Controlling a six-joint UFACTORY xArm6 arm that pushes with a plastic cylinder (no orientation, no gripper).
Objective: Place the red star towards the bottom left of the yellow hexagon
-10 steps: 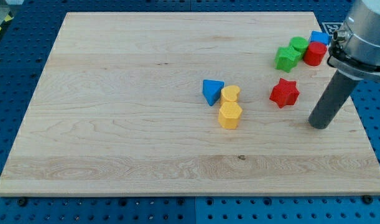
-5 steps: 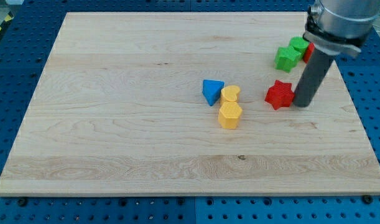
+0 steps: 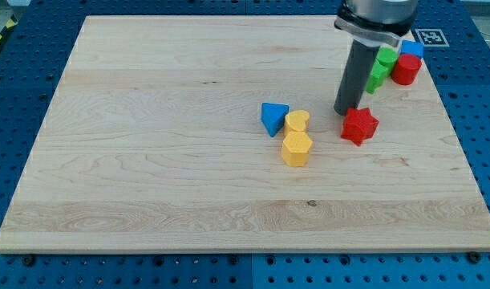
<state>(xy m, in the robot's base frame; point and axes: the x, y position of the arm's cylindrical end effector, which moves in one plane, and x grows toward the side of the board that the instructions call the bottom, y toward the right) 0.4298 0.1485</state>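
Red star (image 3: 360, 125) sits right of centre, well right of the yellow hexagon (image 3: 297, 148), with my tip (image 3: 344, 111), holding nothing, touching its upper-left edge, rod upright.

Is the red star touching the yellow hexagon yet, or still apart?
Apart: bare wood separates the red star from the yellow hexagon.
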